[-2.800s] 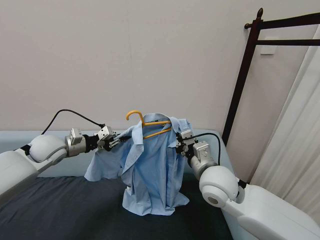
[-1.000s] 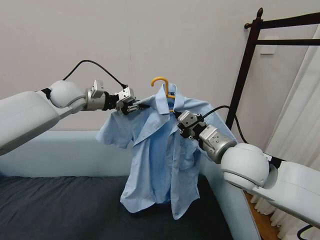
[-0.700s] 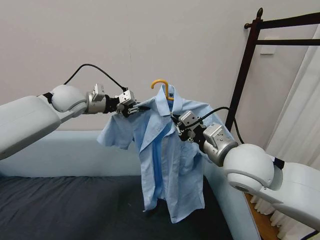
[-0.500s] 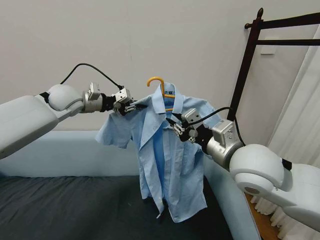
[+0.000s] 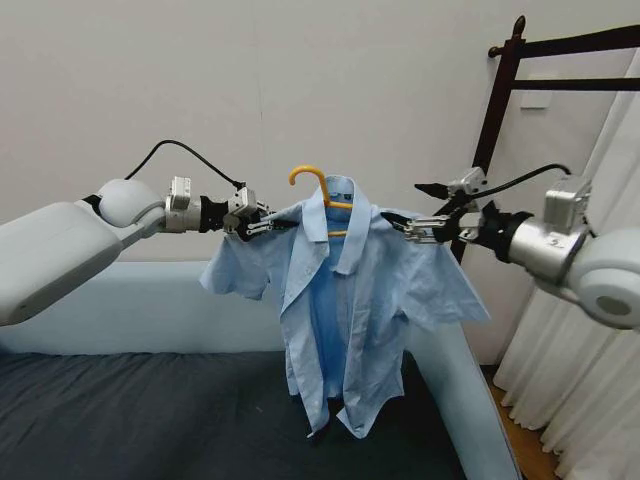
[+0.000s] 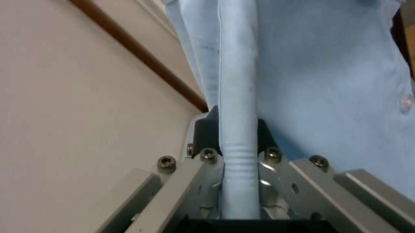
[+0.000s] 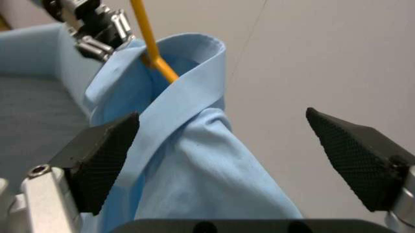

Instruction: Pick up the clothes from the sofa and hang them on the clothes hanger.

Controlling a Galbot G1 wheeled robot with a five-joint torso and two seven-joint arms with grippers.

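A light blue shirt [image 5: 345,300] hangs on a yellow hanger [image 5: 305,180], held in the air above the sofa. My left gripper [image 5: 250,220] is shut on the shirt's shoulder over the hanger's end; the left wrist view shows a fold of the shirt [image 6: 238,97] pinched between its fingers [image 6: 207,141]. My right gripper [image 5: 428,210] stands open at the opposite shoulder, with its lower finger close to the cloth. The right wrist view looks between the wide-apart pads [image 7: 104,158] at the shirt's collar [image 7: 184,116], the hanger [image 7: 146,39] and the left gripper [image 7: 91,29] beyond.
A dark wooden clothes rack [image 5: 497,110] stands at the right, behind my right gripper. White curtain [image 5: 600,400] hangs further right. Below is the sofa, with a dark seat cushion [image 5: 120,420] and a pale blue backrest [image 5: 120,310]. A plain wall lies behind.
My right arm has swung out from the shirt's front to its far shoulder, where the gripper now stands open. The shirt hangs flatter and wider. The left gripper keeps its hold, now higher up.
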